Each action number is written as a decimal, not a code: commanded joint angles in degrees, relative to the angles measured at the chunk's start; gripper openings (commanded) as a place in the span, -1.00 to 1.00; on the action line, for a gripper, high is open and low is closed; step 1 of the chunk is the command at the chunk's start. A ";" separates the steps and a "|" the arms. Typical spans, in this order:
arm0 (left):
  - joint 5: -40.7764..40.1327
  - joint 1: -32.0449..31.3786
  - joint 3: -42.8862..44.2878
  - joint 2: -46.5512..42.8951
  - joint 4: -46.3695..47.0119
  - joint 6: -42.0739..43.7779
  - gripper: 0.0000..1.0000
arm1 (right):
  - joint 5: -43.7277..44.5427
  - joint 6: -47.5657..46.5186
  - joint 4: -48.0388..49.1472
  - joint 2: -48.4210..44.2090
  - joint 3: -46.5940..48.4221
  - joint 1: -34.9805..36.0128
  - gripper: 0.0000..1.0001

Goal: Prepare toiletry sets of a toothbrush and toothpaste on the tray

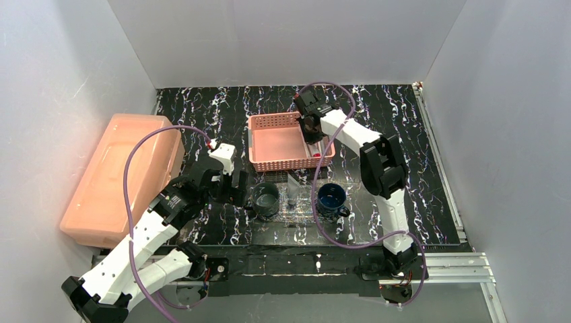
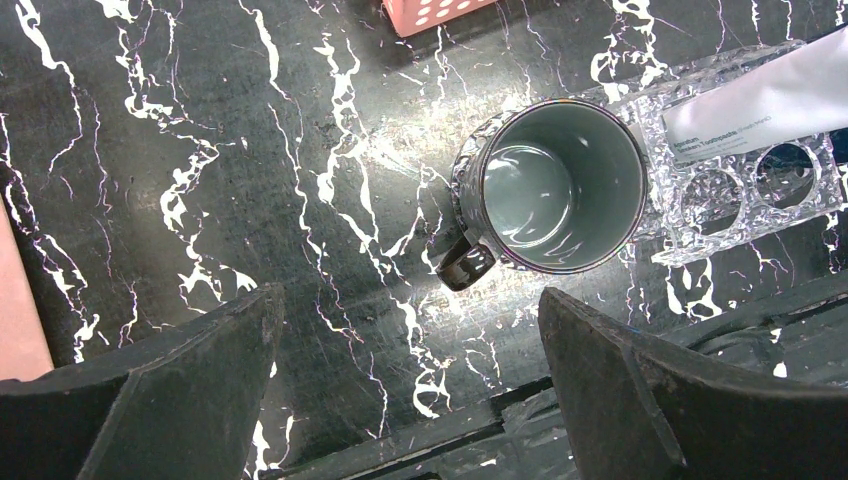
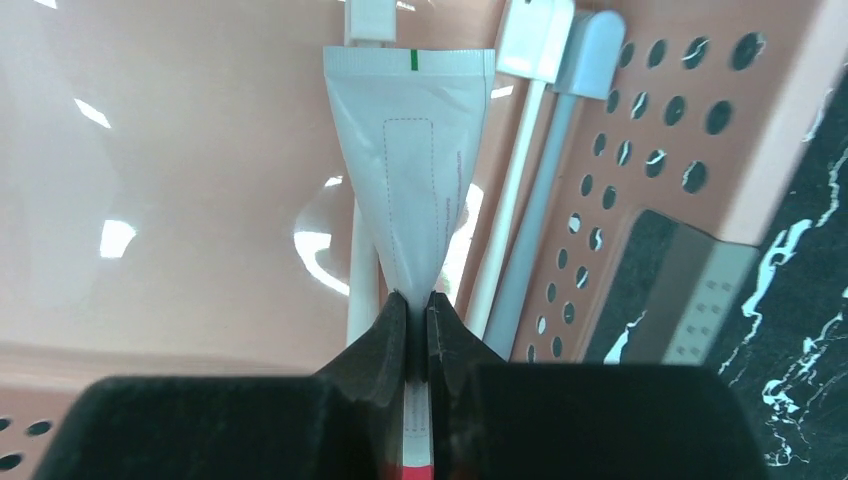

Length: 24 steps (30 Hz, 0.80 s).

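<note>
Right wrist: R hand (image 3: 418,302) pinching toothpaste tube (image 3: 415,160), crimp end away; L hand (image 2: 407,300) open.

The marbled table (image 1: 404,134) carries pink basket (image 1: 269,121); clear tray (image 1: 303,212); salmon box (image 1: 121,178).

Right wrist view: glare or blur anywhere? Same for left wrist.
Right wrist: bright glare patches on the floor of the pink perforated plastic basket; the white toothpaste tube is sharp, the right gripper pinching it is soft. Left wrist: glare washes the black marbled tabletop beside the grey mug.
</note>
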 commanded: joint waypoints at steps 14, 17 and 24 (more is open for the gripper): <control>-1.82 0.21 0.16 -0.30 -0.48 0.13 0.97 | -4.18 2.07 9.72 -20.22 -7.33 -0.16 -0.93; -1.70 0.23 0.27 -0.43 -0.57 -0.18 0.97 | -6.04 1.59 10.56 -24.12 -9.22 -0.05 -0.93; 0.12 0.21 1.78 -0.48 -1.49 -1.15 0.97 | -12.32 1.44 13.99 -33.16 -16.03 0.03 -0.93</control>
